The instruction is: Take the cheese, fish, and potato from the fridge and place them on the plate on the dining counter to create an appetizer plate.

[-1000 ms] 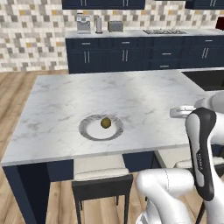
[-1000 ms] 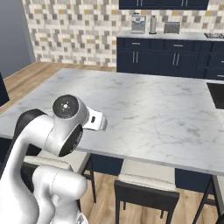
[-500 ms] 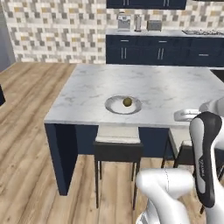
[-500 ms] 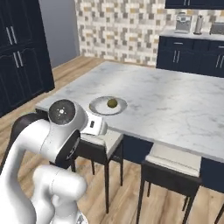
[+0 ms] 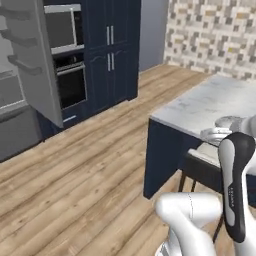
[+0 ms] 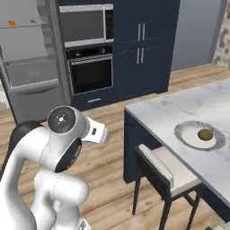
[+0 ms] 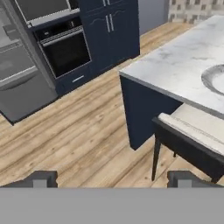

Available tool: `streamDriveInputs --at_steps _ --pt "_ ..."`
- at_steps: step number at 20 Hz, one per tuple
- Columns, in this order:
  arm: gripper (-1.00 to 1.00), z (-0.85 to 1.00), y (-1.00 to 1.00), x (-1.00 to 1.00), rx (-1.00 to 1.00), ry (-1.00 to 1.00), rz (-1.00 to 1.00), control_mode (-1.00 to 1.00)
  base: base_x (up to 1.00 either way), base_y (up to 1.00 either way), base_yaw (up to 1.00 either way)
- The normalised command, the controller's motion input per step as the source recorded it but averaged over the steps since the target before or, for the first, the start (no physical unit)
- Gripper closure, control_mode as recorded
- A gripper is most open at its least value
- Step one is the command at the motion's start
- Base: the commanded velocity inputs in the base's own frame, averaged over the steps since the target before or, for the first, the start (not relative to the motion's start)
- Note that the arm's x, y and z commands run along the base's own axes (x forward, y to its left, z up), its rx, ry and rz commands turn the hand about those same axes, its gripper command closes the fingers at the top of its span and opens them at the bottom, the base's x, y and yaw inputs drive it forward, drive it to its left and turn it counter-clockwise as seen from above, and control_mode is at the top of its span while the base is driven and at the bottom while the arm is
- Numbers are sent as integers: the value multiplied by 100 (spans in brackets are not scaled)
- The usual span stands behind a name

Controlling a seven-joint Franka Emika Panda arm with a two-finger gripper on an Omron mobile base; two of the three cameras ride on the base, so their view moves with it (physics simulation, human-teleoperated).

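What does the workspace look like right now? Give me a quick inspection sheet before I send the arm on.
Surface: dining counter, white marble on a navy base.
Job's things: potato lies in the plate on the counter; fridge stands open, with a small orange item on an upper shelf, too small to identify; fish not made out.
Clutter: nothing seen on the counter apart from the plate.
Grippers: gripper open, holding nothing, looking over the wooden floor.
Cables: nothing seen.
Surroundings: stool tucked at the counter edge; built-in oven and navy cabinets beside the fridge.
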Motion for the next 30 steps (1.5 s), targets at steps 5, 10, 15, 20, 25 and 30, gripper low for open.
streamDriveInputs --at_steps 5,10,15,20,25,30 --pt "-100 0 0 0 0 0 0 100 30 27 86" --pt "-100 0 0 0 0 0 0 100 91 28 63" --pt "-100 0 0 0 0 0 0 100 100 10 43" --pt "-100 0 0 0 0 0 0 100 100 -7 22" --pt "-100 0 0 0 0 0 0 100 100 -34 7" --pt "-100 0 0 0 0 0 0 100 100 -40 3"
